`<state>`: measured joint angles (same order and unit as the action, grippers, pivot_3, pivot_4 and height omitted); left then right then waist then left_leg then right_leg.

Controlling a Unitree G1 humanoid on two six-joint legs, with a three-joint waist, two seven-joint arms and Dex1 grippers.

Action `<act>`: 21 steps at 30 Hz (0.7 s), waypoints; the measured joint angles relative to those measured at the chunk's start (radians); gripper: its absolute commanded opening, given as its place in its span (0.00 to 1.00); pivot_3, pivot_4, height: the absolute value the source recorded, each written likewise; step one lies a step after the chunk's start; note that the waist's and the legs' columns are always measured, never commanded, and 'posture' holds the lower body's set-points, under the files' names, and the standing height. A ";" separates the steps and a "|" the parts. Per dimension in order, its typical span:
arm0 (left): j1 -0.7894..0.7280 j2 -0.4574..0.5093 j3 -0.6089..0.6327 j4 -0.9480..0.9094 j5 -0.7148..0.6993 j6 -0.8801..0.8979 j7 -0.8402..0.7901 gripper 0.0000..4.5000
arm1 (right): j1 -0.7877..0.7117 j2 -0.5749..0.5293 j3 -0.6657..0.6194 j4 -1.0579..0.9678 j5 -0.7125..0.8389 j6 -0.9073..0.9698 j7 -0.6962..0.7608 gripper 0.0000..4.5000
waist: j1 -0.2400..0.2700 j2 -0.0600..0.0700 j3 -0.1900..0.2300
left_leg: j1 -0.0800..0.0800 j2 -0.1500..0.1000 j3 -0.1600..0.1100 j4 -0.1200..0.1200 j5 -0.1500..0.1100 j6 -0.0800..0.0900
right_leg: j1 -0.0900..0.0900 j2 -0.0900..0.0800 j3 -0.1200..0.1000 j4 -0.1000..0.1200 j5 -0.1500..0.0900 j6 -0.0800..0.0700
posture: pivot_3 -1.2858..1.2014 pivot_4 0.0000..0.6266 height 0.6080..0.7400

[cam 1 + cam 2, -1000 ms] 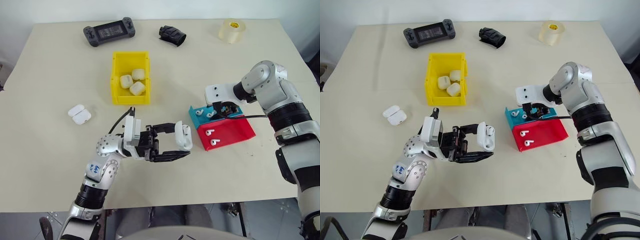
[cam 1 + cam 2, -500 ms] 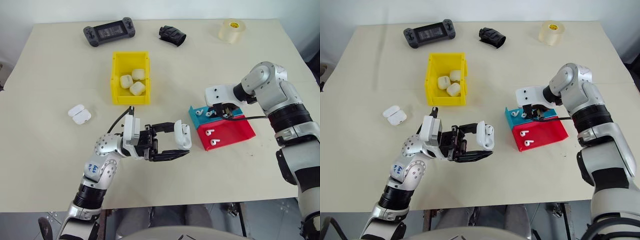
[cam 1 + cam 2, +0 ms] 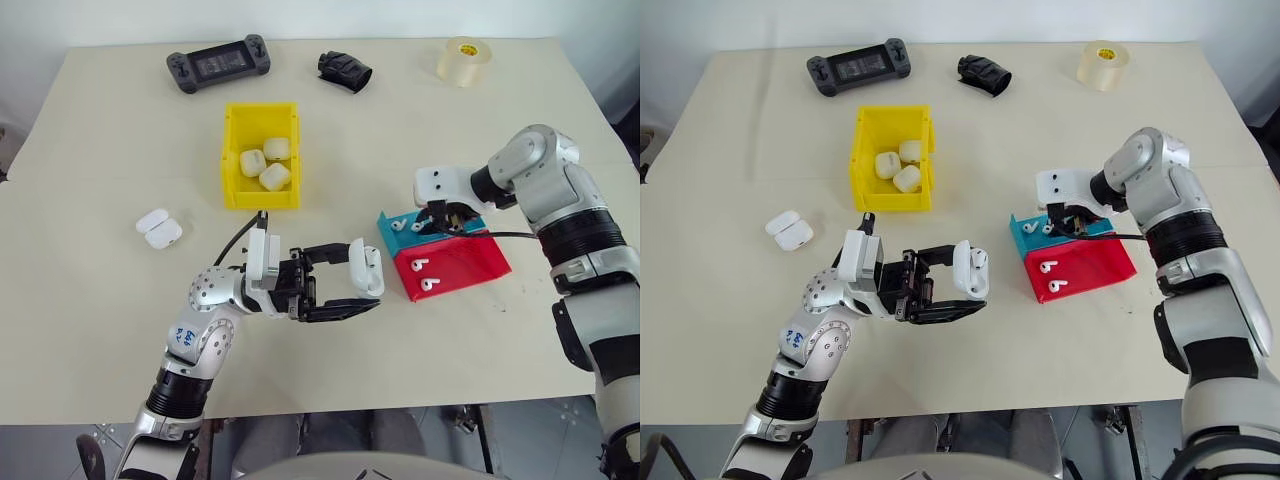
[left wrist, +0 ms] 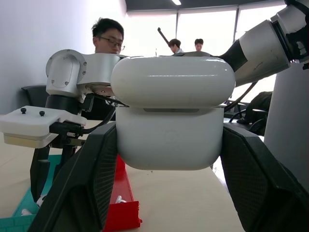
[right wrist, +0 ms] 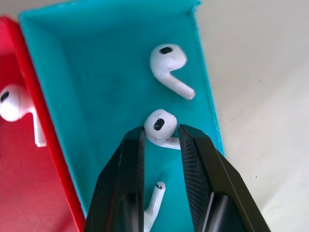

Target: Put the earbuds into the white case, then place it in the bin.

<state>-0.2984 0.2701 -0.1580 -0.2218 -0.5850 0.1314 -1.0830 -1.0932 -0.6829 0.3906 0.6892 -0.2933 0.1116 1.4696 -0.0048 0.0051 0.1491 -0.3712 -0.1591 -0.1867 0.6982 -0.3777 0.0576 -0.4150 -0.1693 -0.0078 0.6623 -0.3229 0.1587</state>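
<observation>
Pinching now: the right gripper (image 5: 161,137) has its two black fingers closed onto the head of one earbud (image 5: 159,125) inside the teal tray (image 5: 87,87), stem lying toward the tray floor.
Doing it well: lift straight up and slowly, I judge, since the hold is on a rounded glossy head and could slip; keep clear of the second earbud (image 5: 169,65) just beyond the fingertips and the third stem (image 5: 154,198) lying between the fingers lower down.
Left gripper: the left gripper (image 3: 362,290) is clamped on the white case (image 3: 366,268), lid open, held above the table (image 3: 120,330) in the lower centre of the head view.
Case relative to right gripper: the case sits to the left of and below the trays in the head view, well apart from the right gripper (image 3: 437,218).
Red tray: the red tray (image 3: 470,262) touches the teal one and holds two more earbuds (image 3: 421,265).
Bin: the bin (image 3: 232,150), upper left of centre, holds three closed cases (image 3: 274,176).
Spare case: an open case (image 3: 159,228) lies on the table at left.
Carrying across: bring the earbud stem-down over the open case, I judge.
</observation>
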 measured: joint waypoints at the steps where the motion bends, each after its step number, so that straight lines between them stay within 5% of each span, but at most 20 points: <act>1: -0.002 0.000 0.000 0.000 0.000 0.000 0.000 0.62 | 0.000 -0.004 -0.002 0.000 0.001 0.014 -0.001 0.24 | 0.001 0.000 0.000 | 0.000 0.000 0.000 0.000 0.000 0.000 | 0.000 0.000 0.000 0.000 0.000 0.000 | 0.52 0.24 1.00; 13: -0.008 -0.003 0.001 0.000 0.000 0.000 -0.002 0.62 | 0.009 -0.016 0.000 -0.034 -0.025 0.240 -0.043 0.24 | 0.001 0.000 0.000 | 0.000 0.000 0.000 0.001 0.000 0.000 | 0.001 0.000 0.001 0.000 0.000 0.000 | 0.52 0.24 1.00; 19: -0.008 -0.002 0.001 0.000 0.000 0.000 -0.002 0.62 | 0.015 -0.016 -0.001 -0.074 -0.016 0.177 -0.051 0.24 | 0.000 0.000 0.000 | 0.000 0.000 0.001 0.000 0.000 0.000 | 0.000 0.000 0.001 0.000 0.000 0.000 | 0.52 0.24 1.00; 21: -0.008 -0.002 0.001 0.000 0.000 0.000 -0.002 0.62 | 0.007 -0.018 0.000 -0.073 -0.020 0.136 -0.060 0.33 | 0.001 0.000 0.000 | 0.000 0.000 0.001 0.000 0.000 0.000 | 0.000 0.000 0.001 0.000 0.000 0.000 | 0.52 0.24 1.00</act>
<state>-0.3063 0.2685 -0.1569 -0.2215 -0.5852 0.1316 -1.0849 -1.0859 -0.7012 0.3907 0.6163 -0.3138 0.2478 1.4093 -0.0040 0.0050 0.1490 -0.3712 -0.1592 -0.1861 0.6986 -0.3777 0.0575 -0.4149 -0.1693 -0.0068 0.6620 -0.3228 0.1586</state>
